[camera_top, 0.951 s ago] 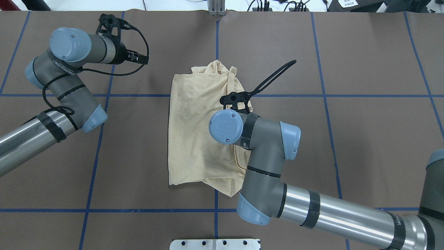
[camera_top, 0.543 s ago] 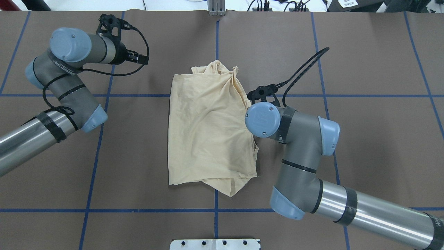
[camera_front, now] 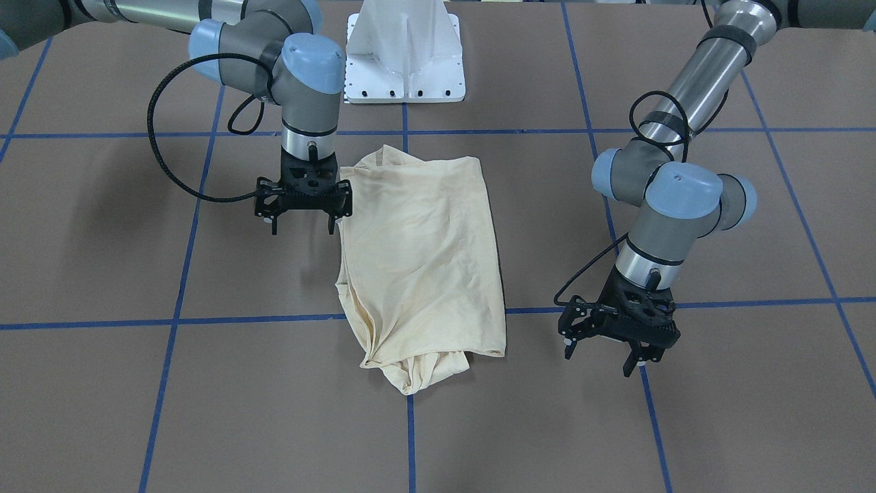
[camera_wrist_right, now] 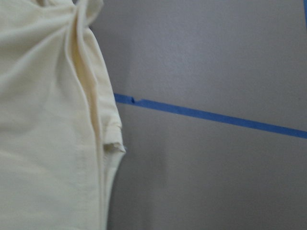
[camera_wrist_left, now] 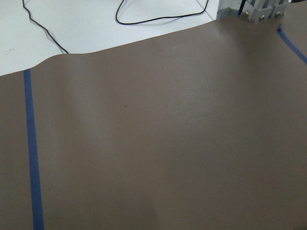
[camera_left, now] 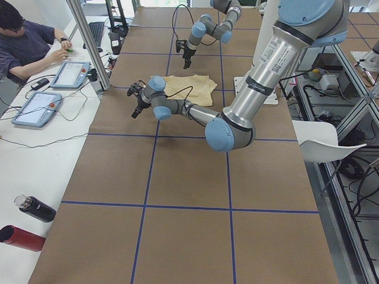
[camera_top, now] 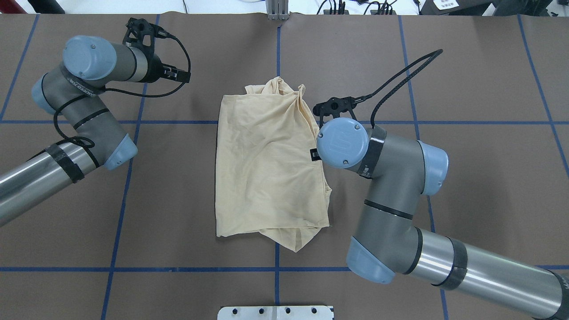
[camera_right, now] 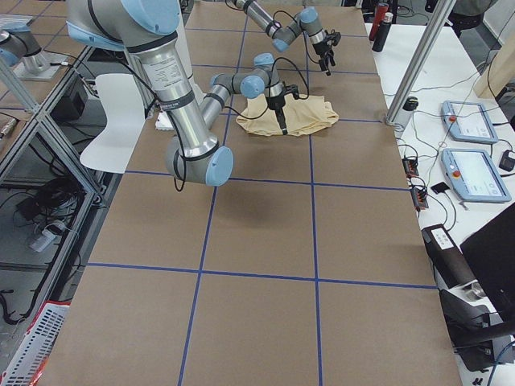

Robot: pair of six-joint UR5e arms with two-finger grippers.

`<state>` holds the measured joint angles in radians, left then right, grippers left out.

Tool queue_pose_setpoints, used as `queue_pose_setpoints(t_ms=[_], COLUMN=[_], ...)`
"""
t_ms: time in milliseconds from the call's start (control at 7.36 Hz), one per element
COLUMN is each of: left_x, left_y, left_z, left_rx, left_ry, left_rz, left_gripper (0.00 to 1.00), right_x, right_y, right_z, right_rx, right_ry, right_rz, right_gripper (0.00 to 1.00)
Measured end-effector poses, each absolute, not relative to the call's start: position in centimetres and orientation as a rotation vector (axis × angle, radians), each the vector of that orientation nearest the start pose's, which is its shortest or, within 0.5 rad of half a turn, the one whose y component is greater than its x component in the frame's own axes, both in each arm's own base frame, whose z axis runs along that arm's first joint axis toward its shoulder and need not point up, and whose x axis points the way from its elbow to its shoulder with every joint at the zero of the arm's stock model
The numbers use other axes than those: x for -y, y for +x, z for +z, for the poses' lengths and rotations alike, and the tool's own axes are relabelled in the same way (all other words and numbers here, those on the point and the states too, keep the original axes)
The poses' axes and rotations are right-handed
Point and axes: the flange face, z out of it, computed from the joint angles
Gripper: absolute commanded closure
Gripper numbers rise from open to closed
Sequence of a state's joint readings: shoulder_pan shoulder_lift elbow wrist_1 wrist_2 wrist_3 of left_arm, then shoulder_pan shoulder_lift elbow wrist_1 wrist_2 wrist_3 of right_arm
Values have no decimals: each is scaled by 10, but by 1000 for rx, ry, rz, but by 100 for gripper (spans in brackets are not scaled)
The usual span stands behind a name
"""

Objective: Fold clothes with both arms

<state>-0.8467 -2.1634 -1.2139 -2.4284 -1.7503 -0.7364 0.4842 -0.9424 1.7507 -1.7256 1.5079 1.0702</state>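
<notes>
The right gripper (camera_front: 303, 224) hangs with its two fingers (camera_front: 333, 220) spread wide and nothing between them. It is poised low over the table (camera_front: 718, 424), at the long edge of the cream-yellow T-shirt (camera_front: 424, 253) on the robot's right. The finger nearer the cloth sits right at the hem; whether it touches cannot be told. That arm's wrist camera looks straight down on the gathered edge, with brown cover beside it. The left gripper (camera_front: 599, 357), likewise wide open and empty, hovers over bare table off the garment's opposite side. It is clear of the fabric, out toward the end farthest from the robot.

The T-shirt lies in the middle of the table as a rough oblong, folded lengthwise with a plain side up and no print showing. Its far end is bunched into soft ridges, and a loose flap pokes out at the end nearest the white pedestal base (camera_front: 404, 61).

The table wears a brown cover marked into large squares by blue tape (camera_front: 205, 320); one line runs under the shirt along its length.

Beyond the far edge, an operator (camera_left: 23, 41) in a dark top sits at a white side bench (camera_left: 35, 160) with two control tablets (camera_left: 72, 74). A black bottle (camera_left: 37, 209) and a red bottle (camera_left: 21, 235) stand farther along it. A white chair (camera_left: 323, 148) stands on the robot's side.
</notes>
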Motion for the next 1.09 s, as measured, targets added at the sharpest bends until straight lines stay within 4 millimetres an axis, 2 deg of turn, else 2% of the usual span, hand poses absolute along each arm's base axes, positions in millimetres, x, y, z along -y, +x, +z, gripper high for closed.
queue_pose_setpoints(t_ms=[136,272,407,679,815,1086], left_x=[639,639,639,637,636,636], left_y=[411,411,411,409,409,409], left_z=[380,380,381,384,384,384], left_rx=[-847,-847,-847,-846,-846,-847], left_ry=[705,705,704,701,702,702], left_rz=[87,87,87,88,88,88], left_gripper=[0,0,0,0,0,0], right_x=[445,465,491,539,550,559], right_y=[-526,-538,-557,-588,-594,-602], right_z=[213,196,195,206,212,233], right_rx=[579,602,619,595,576,531], right_ry=[372,382,395,399,395,375], right_rz=[38,71,103,128,126,119], right_gripper=[0,0,0,0,0,0])
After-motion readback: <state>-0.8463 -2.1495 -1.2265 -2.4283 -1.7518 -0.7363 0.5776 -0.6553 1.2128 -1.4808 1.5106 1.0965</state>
